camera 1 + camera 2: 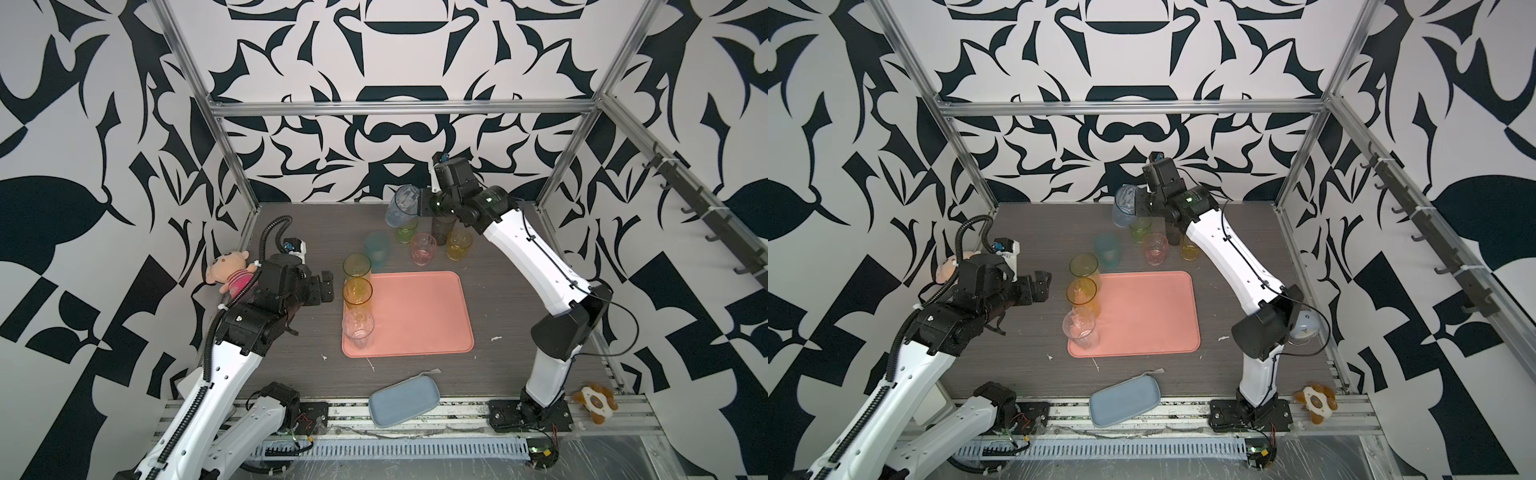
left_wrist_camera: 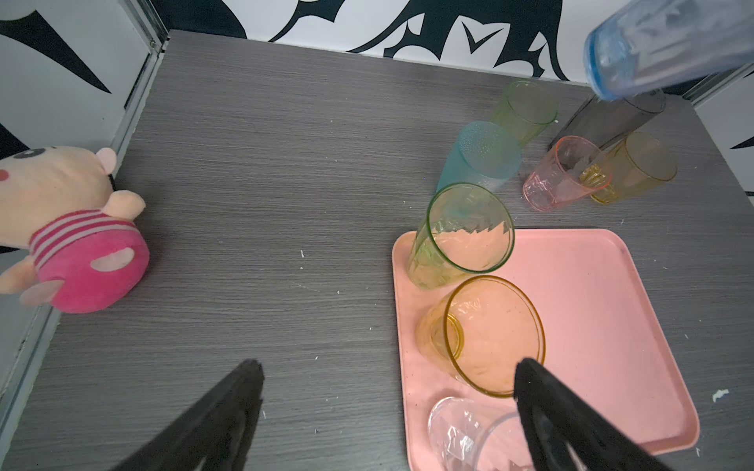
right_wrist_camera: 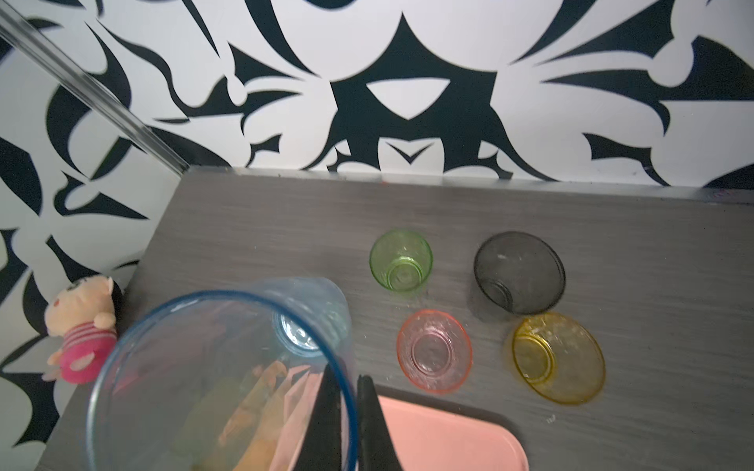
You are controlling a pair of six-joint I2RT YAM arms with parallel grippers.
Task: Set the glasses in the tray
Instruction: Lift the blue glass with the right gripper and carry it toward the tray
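The blue glass (image 1: 402, 205) is gripped aloft by the right pincer (image 3: 347, 373), placement on the tray (image 1: 436, 316) being due; the left pincer (image 2: 389, 363) is spread empty.

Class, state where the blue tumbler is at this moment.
In both top views the blue tumbler is held tilted off the table at the far middle, its rim pinched by the right gripper, near the short green glass.

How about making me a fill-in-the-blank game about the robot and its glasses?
The lifted glass in the right gripper is coloured ___.
The clear glass stands on the ___ tray.
The left gripper has its jaws ___.
Missing words: blue, pink, open.
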